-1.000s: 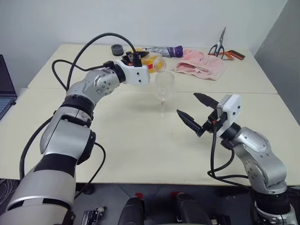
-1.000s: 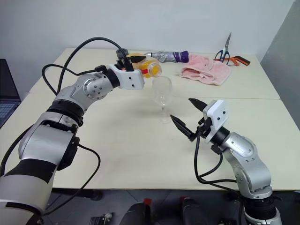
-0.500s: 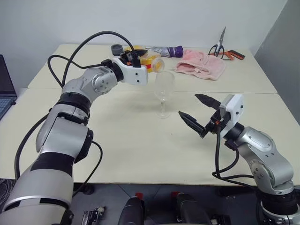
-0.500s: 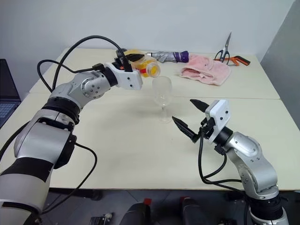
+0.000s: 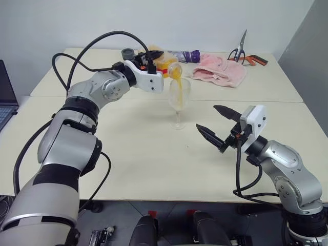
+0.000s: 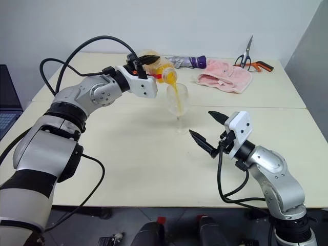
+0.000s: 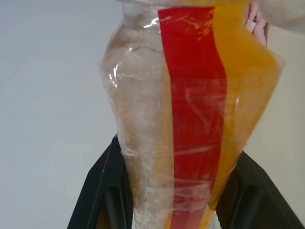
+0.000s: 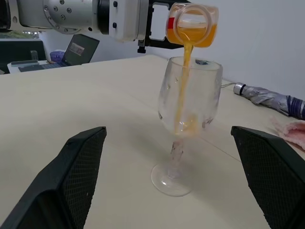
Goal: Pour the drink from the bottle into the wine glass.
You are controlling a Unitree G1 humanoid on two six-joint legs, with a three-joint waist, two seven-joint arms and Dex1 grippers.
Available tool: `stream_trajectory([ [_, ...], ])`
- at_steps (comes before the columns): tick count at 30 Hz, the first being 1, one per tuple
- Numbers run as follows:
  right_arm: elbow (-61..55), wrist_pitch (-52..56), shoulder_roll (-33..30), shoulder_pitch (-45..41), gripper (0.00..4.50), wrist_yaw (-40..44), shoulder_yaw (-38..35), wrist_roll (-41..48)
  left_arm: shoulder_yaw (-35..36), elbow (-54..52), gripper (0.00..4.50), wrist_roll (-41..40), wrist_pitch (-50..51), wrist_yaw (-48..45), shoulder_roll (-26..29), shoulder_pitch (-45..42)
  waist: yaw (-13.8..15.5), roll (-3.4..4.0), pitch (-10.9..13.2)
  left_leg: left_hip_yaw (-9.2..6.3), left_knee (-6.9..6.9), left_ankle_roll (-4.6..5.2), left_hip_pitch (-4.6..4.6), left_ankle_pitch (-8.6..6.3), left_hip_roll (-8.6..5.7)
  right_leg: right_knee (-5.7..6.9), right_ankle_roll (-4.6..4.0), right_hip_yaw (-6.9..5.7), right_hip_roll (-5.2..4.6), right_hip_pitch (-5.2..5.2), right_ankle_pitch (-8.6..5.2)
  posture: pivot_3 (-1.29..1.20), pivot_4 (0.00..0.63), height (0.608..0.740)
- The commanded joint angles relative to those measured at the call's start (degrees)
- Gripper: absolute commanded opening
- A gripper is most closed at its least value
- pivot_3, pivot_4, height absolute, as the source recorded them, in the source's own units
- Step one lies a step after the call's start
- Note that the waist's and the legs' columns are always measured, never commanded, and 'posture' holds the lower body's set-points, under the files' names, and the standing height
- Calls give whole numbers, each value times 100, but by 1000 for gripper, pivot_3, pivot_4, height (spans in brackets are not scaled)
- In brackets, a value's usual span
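Drink (image 8: 183, 86) is mid-pour: thin orange stream dropping from the bottle (image 8: 192, 29) mouth into the glass (image 8: 187, 100), a little pooled at the bottom of the bowl. Bottle is tipped past level with its mouth right over the near-left part of the rim, not touching it as far as I can tell, so the stream lands inside without knocking the glass. Most of the drink sits in the bottle, so I'd judge the pour has barely begun.

Left pincer (image 5: 151, 60) is clenched on the bottle body, away from the mouth, which leaves the spout free and keeps the fingers (image 7: 102, 191) out of the stream.

Glass stands upright on its foot mid-table (image 5: 154, 154), unsupported. Right pincer (image 5: 218, 125) is released, fingers spread wide, hovering just right of and nearer than the glass, holding nothing. Looks parked clear of the pour, close enough to steady the stem if needed.

Far side of the table: pink cloth (image 5: 219, 70), scissors (image 5: 240, 49), folded umbrella (image 6: 187, 62), all well clear of the pour.
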Motion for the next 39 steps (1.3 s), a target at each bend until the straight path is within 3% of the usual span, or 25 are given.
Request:
stream_trajectory([
  [1,-263,-77,-47,-4,4500,15,-97,59,31,-75,1713,-17,-16,189,138,-307,0,0,0,0,0,0,0,0,0,0,0,0,0,0,0,0,150,740],
  [39,-504,-121,239,59,4500,-364,224,-73,-54,-33,1713,118,160,405,163,-443,0,0,0,0,3,0,0,0,0,3,0,0,-1,0,0,0,150,740],
])
